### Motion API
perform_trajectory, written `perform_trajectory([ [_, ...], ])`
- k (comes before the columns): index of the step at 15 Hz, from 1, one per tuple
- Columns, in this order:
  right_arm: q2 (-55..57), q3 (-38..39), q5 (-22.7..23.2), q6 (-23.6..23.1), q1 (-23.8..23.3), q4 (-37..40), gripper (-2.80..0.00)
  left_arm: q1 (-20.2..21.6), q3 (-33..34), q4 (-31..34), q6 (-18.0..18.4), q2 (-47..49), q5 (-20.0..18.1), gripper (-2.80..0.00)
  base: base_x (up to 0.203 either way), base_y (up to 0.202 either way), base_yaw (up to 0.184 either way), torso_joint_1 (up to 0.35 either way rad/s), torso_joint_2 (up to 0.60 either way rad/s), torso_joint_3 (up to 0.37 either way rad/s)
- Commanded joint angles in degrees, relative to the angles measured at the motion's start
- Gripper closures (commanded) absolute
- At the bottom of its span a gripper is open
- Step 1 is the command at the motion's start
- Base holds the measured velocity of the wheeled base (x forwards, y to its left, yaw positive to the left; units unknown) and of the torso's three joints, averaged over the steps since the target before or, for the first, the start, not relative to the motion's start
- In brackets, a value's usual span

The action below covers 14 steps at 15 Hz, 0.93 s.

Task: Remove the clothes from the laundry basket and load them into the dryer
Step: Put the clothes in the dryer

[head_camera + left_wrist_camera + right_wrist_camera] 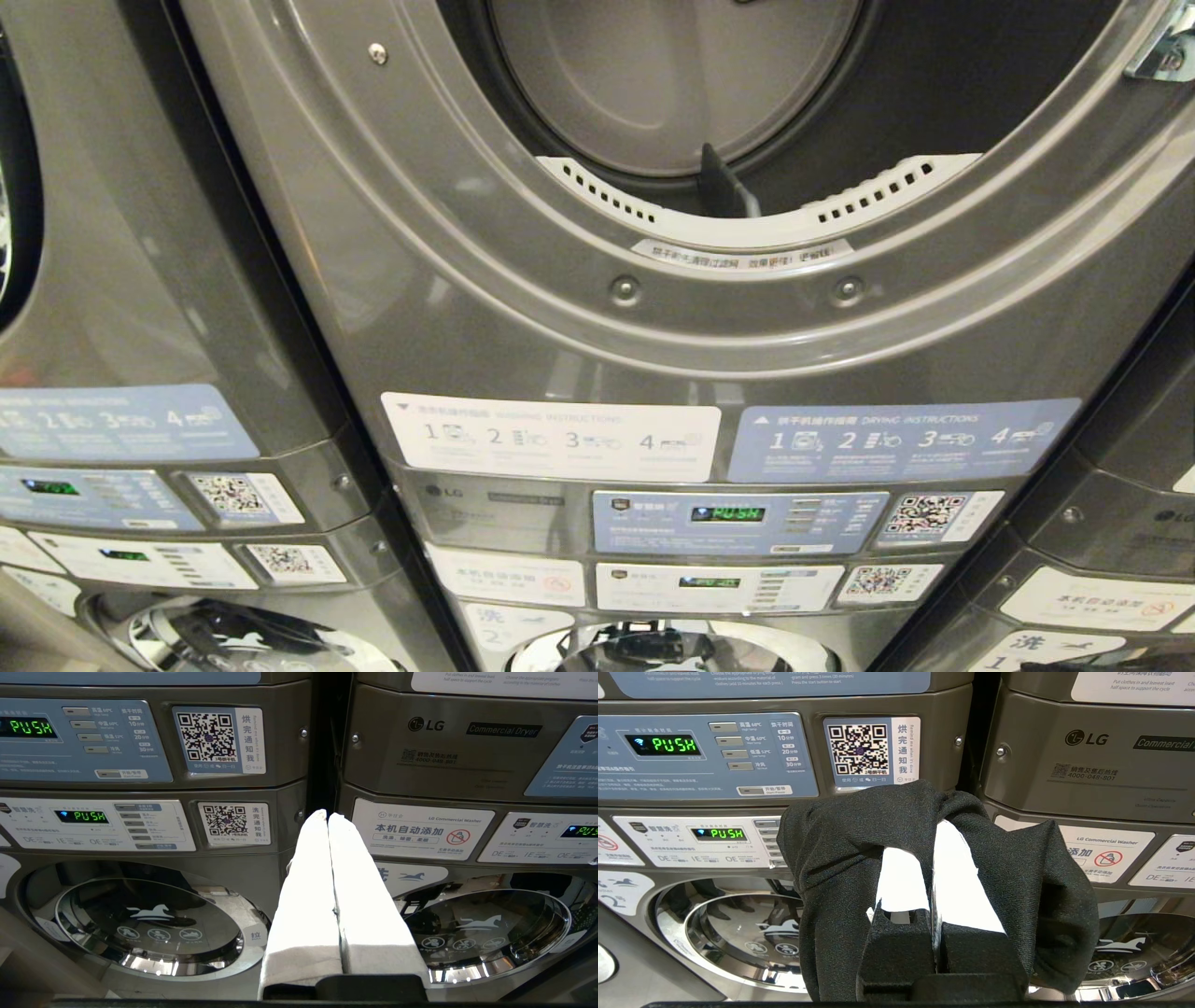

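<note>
Laundromat: stacked commercial washer-dryers [653, 373], QR payment stickers [924, 513].

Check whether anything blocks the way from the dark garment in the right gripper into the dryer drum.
Nothing visible does. The right gripper is shut on the dark garment, and in the head view the dryer opening stands uncovered with the drum bare inside. The gripper itself sits below it, facing the control panels.

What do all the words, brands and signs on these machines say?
"PUSH": green display on the blue dryer panel.
"PUSH": lower display on the washer panel.
"LG": logo on the grey fascia.
"Commercial Dryer": black badge.
"LG Commercial Washer": white sticker.
"4000-048-801": beside the small code.
"DRYING INSTRUCTIONS": blue label.
Fine print: too small to read.
</note>
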Motion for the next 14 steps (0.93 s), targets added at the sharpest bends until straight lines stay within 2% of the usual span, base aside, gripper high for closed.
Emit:
perform_trajectory([
  [1,-0.04,0.0,0.01,0.0,0.0,-0.02,0.0,-0.02,-0.01,-0.01,-0.01,-0.02,0.01,0.0,0.0,0.0,0.0,0.0,0.0,0.0],
  [14,-0.04,0.0,0.01,0.0,0.0,-0.02,0.0,-0.02,-0.01,-0.07,0.07,-0.02,0.01,0.0,0.0,0.0,0.0,0.0,0.0,0.0],
])
